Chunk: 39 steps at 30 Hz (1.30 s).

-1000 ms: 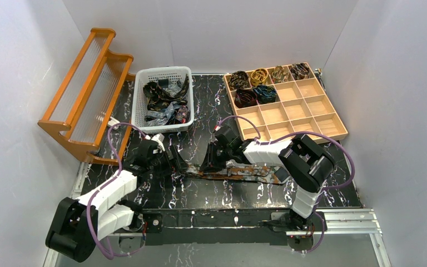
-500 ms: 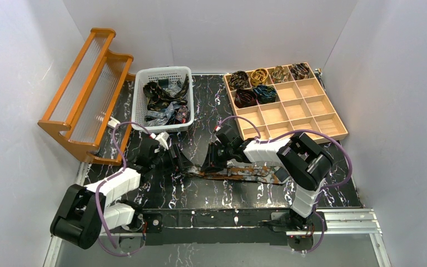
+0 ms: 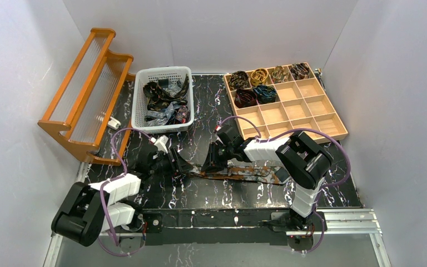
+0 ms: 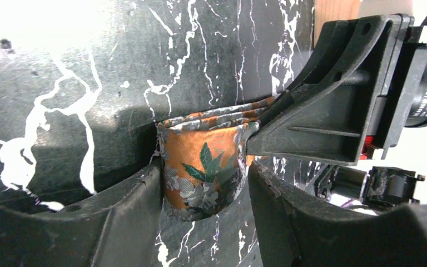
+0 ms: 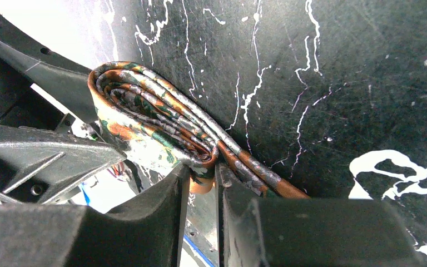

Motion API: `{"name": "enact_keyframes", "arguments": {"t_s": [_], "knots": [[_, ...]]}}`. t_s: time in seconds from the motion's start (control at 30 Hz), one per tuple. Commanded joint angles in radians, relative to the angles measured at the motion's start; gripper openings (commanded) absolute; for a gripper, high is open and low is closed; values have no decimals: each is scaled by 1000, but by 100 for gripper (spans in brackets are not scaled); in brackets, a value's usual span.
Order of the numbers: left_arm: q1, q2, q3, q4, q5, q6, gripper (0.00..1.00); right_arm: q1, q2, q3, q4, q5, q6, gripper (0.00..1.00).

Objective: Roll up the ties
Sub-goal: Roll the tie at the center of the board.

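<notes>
Closer now, left gripper [image 3: 186, 166] is set astride one orange tie [image 4: 200, 156], grip untellable; right gripper [image 3: 208, 165] is clamped on it; six coils [image 3: 245, 98] are trayed.

A long, narrow orange-brown fabric necktie [image 3: 250, 171] with green leaves and grey flowers is lying flat across the black marbled table [image 3: 205, 105]. Its left end is folded into a loose, flattened coil whose layers my right end effector [image 5: 202, 167] is pinching. Six rolled ties [image 3: 246, 98] are sitting in separate far compartments of the wooden tray [image 3: 292, 110]; loose ties [image 3: 164, 100] are lying tangled in the white plastic basket [image 3: 161, 71].
</notes>
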Motion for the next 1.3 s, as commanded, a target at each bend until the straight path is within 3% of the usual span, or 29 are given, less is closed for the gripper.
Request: {"name": "enact_keyframes", "arguments": {"t_s": [0.0, 0.17, 0.33, 0.5, 0.63, 0.77, 0.87, 1.1, 1.27], "knots": [[1, 80, -38, 19, 44, -9, 53, -4, 32, -1, -11, 8, -25, 30], [1, 113, -49, 66, 57, -30, 46, -4, 35, -1, -13, 5, -28, 30], [2, 82, -12, 2, 28, -29, 36, -5, 32, 5, -12, -4, -34, 30], [1, 27, 45, -124, -26, -1, 21, -4, 9, 24, -7, -29, -44, 39], [1, -55, 89, -290, -102, 42, 19, -3, -35, 48, -4, -36, -47, 49], [-3, -125, 122, -418, -179, 54, 18, -2, -68, 78, -10, -52, -58, 53], [-11, -176, 148, -530, -265, 59, 18, 8, -74, 103, -27, -48, -68, 48], [-25, -218, 239, -715, -414, 99, 18, 48, -31, 147, -28, -8, -58, 27], [-53, -217, 279, -774, -500, 105, 18, 80, 32, 196, -13, -5, -56, 25]]}}
